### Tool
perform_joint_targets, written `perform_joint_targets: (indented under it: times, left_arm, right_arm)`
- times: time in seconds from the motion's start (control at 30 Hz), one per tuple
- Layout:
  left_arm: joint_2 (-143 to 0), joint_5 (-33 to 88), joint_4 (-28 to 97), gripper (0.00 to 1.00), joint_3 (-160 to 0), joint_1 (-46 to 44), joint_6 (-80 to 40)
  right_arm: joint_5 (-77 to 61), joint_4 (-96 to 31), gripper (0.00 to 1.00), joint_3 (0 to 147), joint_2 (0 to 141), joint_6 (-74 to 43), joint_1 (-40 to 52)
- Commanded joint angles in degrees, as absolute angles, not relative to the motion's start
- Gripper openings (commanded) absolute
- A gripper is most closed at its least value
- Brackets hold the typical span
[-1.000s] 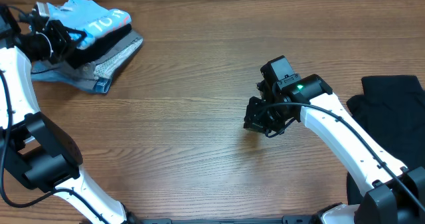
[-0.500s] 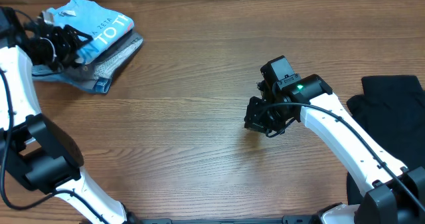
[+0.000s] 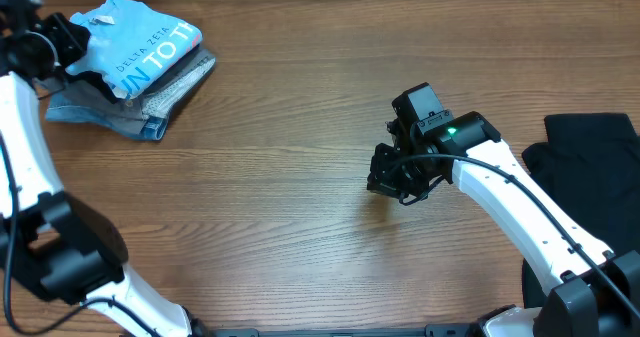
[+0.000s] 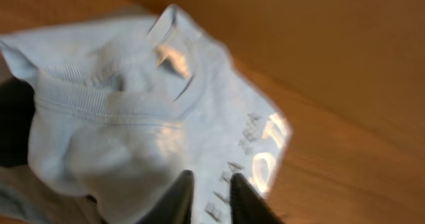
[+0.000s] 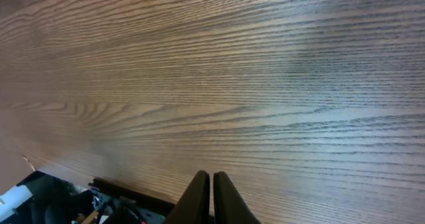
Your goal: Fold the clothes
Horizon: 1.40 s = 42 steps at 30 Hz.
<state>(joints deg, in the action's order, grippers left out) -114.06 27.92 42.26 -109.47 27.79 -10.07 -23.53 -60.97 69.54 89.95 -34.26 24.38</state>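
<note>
Wood-grain bench (image 3: 300,97) fills the overhead view, bare across its middle. At its far left corner sits a small stack of folded clothes, with a light sky-blue T-shirt (image 3: 140,39) on top, white lettering facing up, and a grey garment (image 3: 180,82) under it. My left hand (image 4: 211,187) is just beside the stack, over the shirt's collar end. Its fingers are parted by a narrow gap, and I see nothing between them. The wrist picture is blurred, so I cannot tell whether the fingertips touch the cloth. My right hand (image 5: 211,181) is closed on nothing, low over bare wood at mid-bench. It is well apart from a black garment (image 3: 590,147) lying crumpled at the right edge. The main risk, as I judge it, is on the left. If a fingertip catches the ribbed collar as I draw away, the soft fabric could lift, open the top fold or drag the shirt off the stack. A sideways nudge from the arm could also skew the whole pile, which lies near the bench's back edge.
</note>
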Motion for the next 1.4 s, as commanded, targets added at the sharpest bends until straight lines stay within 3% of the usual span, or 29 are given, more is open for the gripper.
perform_joint_targets:
  times: [0.0,0.07,0.17,0.33,0.43,0.53,0.6,0.63,0.73,0.83,0.9,1.0,1.07,1.17,1.37]
  left_arm:
    - [-119.55,24.47,40.62,0.43,-109.78,27.62,-8.4]
    - [-120.68,25.12,38.57,0.55,-109.78,27.62,-8.4]
    - [-121.01,25.04,36.84,0.55,-109.78,27.55,-8.6]
    - [-121.01,25.08,34.96,0.1,-109.78,27.27,-9.02]
    - [-120.97,27.05,32.56,0.05,-109.78,26.96,-9.02]
    - [-120.95,28.08,31.24,0.11,-110.1,26.98,-10.46]
    - [-120.95,27.59,31.2,0.45,-110.39,26.96,-10.48]
    - [-120.95,26.74,31.2,0.5,-110.41,26.96,-10.5]
    - [-120.95,23.4,31.94,0.61,-110.39,26.92,-10.28]
    - [-120.97,17.85,32.95,0.64,-110.39,26.85,-10.28]
    - [-120.97,15.03,32.73,0.59,-110.39,26.81,-10.28]
    - [-120.97,14.7,31.14,0.41,-110.39,26.5,-10.28]
    - [-120.97,14.85,30.76,0.23,-110.39,26.13,-10.26]
    - [-120.99,15.29,29.82,0.04,-110.39,25.39,-8.27]
    - [-120.97,23.35,23.68,0.04,-110.83,24.71,-7.31]
  right_arm:
    - [-22.92,-60.75,0.07,70.3,89.58,-34.06,24.38]
    - [-22.9,-60.73,0.08,70.32,89.58,-34.04,24.38]
    - [-22.9,-60.73,0.08,70.3,89.58,-34.04,24.36]
    - [-22.48,-60.69,0.08,70.32,89.58,-34.06,24.36]
    - [-22.48,-60.64,0.08,70.3,89.58,-34.06,24.38]
    - [-22.48,-60.51,0.08,70.3,89.58,-34.06,24.36]
    - [-22.48,-60.53,0.08,70.3,89.58,-34.06,24.38]
    - [-22.48,-60.53,0.08,70.3,89.58,-34.06,24.38]
    - [-22.48,-60.49,0.08,70.3,89.58,-34.04,24.36]
    - [-22.46,-60.47,0.08,70.3,89.58,-34.04,24.36]
    - [-22.46,-60.47,0.08,70.3,89.58,-34.06,24.36]
    - [-22.46,-60.31,0.08,70.3,89.58,-34.06,24.38]
    - [-22.46,-60.03,0.08,70.3,89.58,-34.06,24.38]
    - [-22.48,-59.9,0.08,70.3,89.58,-34.06,24.38]
    - [-22.48,-59.81,0.08,70.3,89.58,-34.06,24.38]
